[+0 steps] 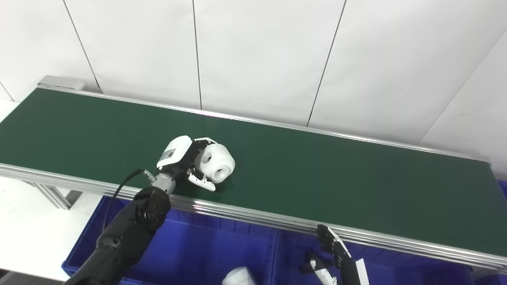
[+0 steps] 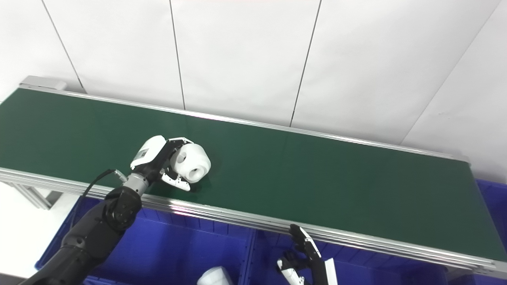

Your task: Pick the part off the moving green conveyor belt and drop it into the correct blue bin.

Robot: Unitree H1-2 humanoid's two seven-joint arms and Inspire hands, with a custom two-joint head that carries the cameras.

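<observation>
A white cylindrical part (image 1: pixel 216 161) with round holes lies on the green conveyor belt (image 1: pixel 348 178), near its front rail and left of the middle. My left hand (image 1: pixel 185 160) is on the belt at the part's left side. Its fingers curl over the top of the part and its thumb stands off below, so it is open around the part. My right hand (image 1: pixel 336 251) hangs below the belt's front rail over the blue bins, fingers stretched out and apart, holding nothing.
Two blue bins sit under the belt's front rail: a left one (image 1: pixel 206 245) and a right one (image 1: pixel 400 271). Another white part (image 2: pixel 212 277) lies in the left bin. A white panelled wall stands behind the belt.
</observation>
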